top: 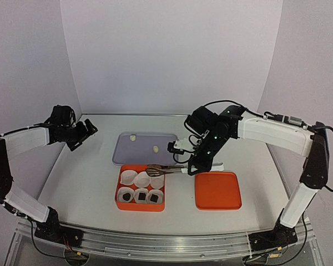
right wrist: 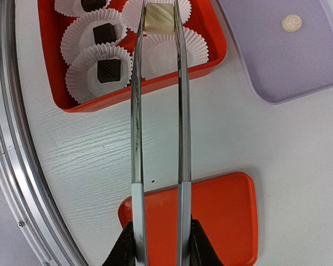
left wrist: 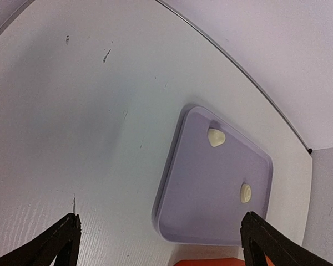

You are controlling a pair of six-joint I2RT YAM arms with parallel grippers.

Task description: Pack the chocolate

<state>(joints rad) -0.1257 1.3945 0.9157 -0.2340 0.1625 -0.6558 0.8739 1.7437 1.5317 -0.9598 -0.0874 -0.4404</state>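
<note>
Chocolate: 3 dark chunks [right wrist: 108, 70], square and ridged, each sit in a paper cup [right wrist: 83, 77] in the orange box [right wrist: 155, 86]. 2 cream chunks [left wrist: 216, 137] lie on the purple tray [left wrist: 211, 210]. A third cream piece [right wrist: 159, 18] is pinched between the tips of the tongs [right wrist: 136, 138], over the box's empty cups.

Right gripper [right wrist: 158, 238]: clamped narrowly on the tongs' arms.

Left gripper [left wrist: 161, 221]: fully spread, holding nothing, above the table [left wrist: 72, 111].
</note>
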